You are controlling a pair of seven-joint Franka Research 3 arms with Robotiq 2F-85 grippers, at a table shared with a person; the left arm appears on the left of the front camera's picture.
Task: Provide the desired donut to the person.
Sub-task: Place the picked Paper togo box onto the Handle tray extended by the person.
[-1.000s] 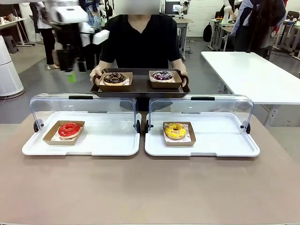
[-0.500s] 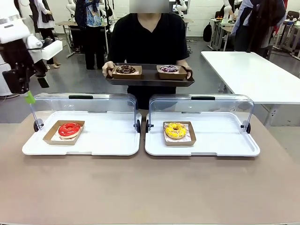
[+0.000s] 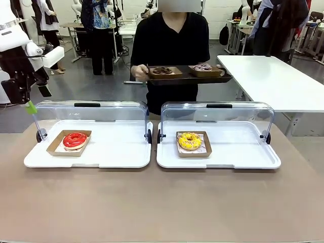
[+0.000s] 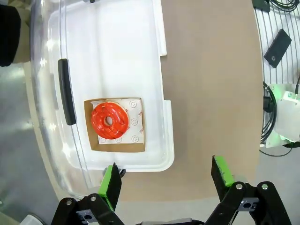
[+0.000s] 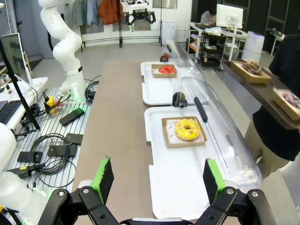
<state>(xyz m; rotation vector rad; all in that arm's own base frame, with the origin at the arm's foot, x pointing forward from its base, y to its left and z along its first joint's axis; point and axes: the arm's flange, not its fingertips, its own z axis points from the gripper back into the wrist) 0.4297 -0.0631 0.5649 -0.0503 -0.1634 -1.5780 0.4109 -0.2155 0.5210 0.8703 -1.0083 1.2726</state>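
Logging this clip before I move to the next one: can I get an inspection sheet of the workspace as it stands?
Surface: brown table, bare in front of the trays.
Job's things: red donut in the left white tray; yellow donut in the right white tray; both clear lids raised. The person holds a dark tray with two more donuts.
Clutter: nothing seen on the table.
End effectors: left end effector open, above the red donut's tray; right end effector open, above the table's end.
Cables: black cables on a side rack.
Surroundings: white table, other people behind.
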